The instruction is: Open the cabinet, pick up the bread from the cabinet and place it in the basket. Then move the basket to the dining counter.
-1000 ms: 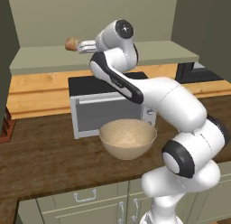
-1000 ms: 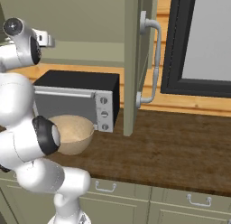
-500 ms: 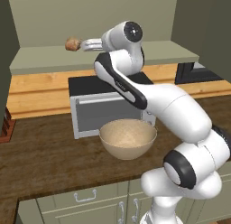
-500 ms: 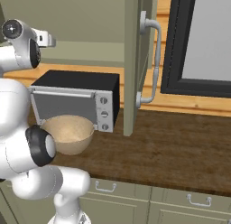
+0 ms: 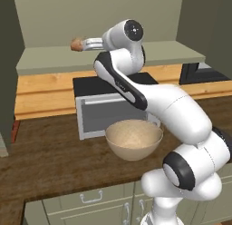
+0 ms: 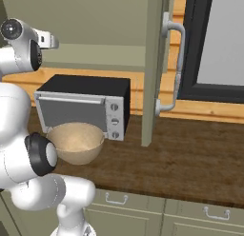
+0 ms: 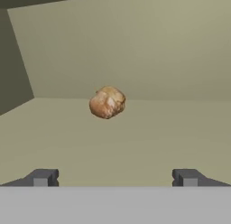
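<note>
The bread (image 7: 107,102), a small tan-brown lump, lies on the green shelf (image 5: 50,58) of the open cabinet (image 6: 153,63). My gripper (image 7: 115,178) is level with that shelf and points straight at the bread, a short way in front of it. Its jaws are open and hold nothing. In the left base view the gripper (image 5: 89,43) reaches the bread (image 5: 77,44) from the right. The basket (image 5: 133,139), a speckled beige bowl, stands on the wood worktop in front of the microwave (image 5: 108,106). The dining counter is out of view.
The cabinet's right door hangs open edge-on with its long silver handle (image 6: 174,68) facing right. Another open door panel (image 5: 9,74) stands at the far left. A dark-framed window (image 6: 214,44) is at the right, with green drawers (image 6: 143,216) under the worktop.
The arm's upper links have shifted a little to the right and the elbow has changed pose. The hand has stayed at the shelf near the bread, jaws open throughout.
</note>
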Tool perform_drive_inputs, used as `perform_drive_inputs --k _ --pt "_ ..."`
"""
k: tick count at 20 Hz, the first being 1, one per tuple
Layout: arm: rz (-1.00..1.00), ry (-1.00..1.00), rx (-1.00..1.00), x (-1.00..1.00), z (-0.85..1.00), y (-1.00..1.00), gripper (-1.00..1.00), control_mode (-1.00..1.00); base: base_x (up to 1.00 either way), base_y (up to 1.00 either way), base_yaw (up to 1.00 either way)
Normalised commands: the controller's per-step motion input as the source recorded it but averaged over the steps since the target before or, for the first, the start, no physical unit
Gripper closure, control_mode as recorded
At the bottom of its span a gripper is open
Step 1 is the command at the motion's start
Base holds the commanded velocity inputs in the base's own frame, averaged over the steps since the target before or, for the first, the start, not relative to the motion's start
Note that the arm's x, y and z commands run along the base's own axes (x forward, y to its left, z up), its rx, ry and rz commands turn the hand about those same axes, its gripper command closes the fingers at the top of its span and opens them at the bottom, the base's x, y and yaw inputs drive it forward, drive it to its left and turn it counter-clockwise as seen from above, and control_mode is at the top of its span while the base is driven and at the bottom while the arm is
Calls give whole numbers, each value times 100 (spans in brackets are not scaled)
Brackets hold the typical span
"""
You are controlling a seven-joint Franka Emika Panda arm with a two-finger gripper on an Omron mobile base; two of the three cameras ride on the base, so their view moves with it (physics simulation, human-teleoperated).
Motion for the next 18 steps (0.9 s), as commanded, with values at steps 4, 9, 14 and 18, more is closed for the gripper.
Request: perform_drive_inputs --k 4,9,14,18 --pt "0 0 0 0 0 0 -100 100 31 82 -1" --pt "0 0 0 0 0 0 -100 100 72 4 0" --pt "0 0 0 0 0 0 -100 100 76 -37 0" --pt "0 0 0 0 0 0 -100 100 85 -40 0"
